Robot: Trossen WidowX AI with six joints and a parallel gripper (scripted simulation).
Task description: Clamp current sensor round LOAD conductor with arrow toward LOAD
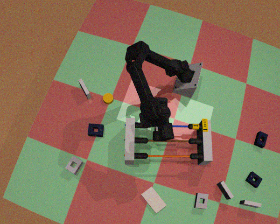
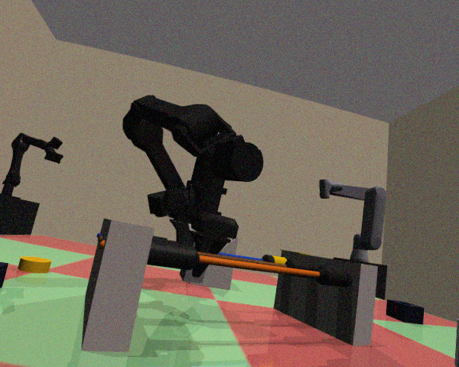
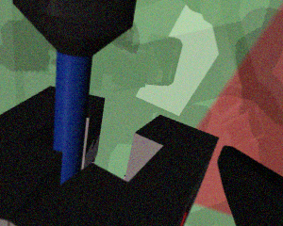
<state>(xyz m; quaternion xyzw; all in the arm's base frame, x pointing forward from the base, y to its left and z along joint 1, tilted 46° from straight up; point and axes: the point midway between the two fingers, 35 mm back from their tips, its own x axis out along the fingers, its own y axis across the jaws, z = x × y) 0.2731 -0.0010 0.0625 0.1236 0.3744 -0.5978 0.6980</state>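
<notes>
Evidently, the tool (image 1: 163, 135) (image 2: 196, 256) (jaws wide) straddles the sensor (image 3: 179, 165).

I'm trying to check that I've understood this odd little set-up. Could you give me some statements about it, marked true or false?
1. The LOAD label is at one end of the blue conductor. True.
2. The orange conductor is the middle one of the three. False: it is an outer one, on the opposite side from the blue.
3. The round yellow disc lies on top of the orange conductor. False: it lies on the checkered surface, away from the conductors.
4. The flat cream piece is rectangular. True.
5. The LOAD label is green. False: it is yellow with dark lettering.
</notes>
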